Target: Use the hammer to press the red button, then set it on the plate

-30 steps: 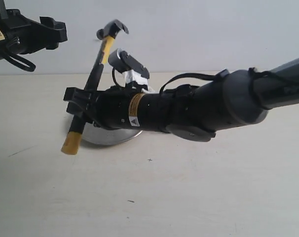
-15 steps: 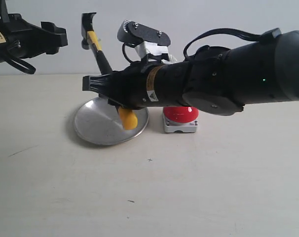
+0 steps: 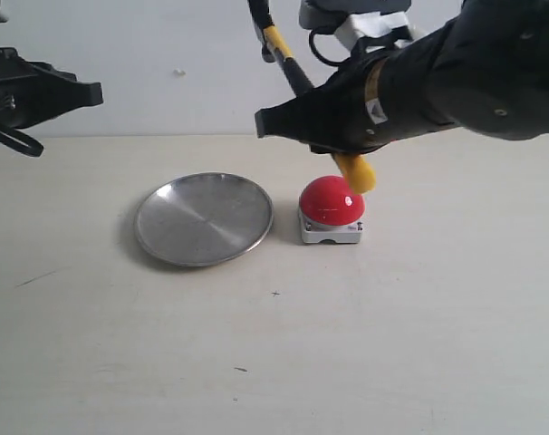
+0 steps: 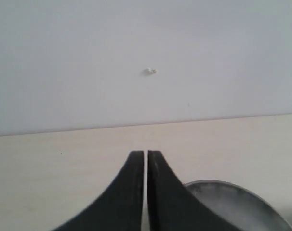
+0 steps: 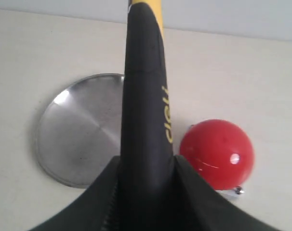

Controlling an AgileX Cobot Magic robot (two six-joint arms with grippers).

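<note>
Nearest us the table [image 3: 274,362] is pale, with a few dark specks. Further in we find the plate [image 3: 204,219] lying flat. Just to its right in the exterior view is the button [image 3: 329,199], a red dome on a grey base [image 3: 330,236]. Plate rim and base are near but apart.

Above the button we see the right gripper [image 3: 293,120], reaching in from the right, its jaws clamped on the hammer [image 3: 295,74]. The right wrist view agrees: two fingers [image 5: 110,192] press on either side of the black handle, with the plate to one side of it and the button to the other. The hammer is off the table, tilted, butt down. Its yellow butt [image 3: 356,172] hangs at the top of the dome; we cannot tell whether they touch. The handle climbs leftward to the top of the exterior view, where just the tip of the head is cut off.

Further back on the left, well apart from all this, the left gripper [image 3: 80,93] is up in the air. Its wrist view shows the jaws closed on nothing, the fingers [image 4: 131,192] all but meeting, with part of the plate in sight past them. Behind everything stands the plain wall [image 3: 166,54], bearing one small mark [image 3: 177,71].
</note>
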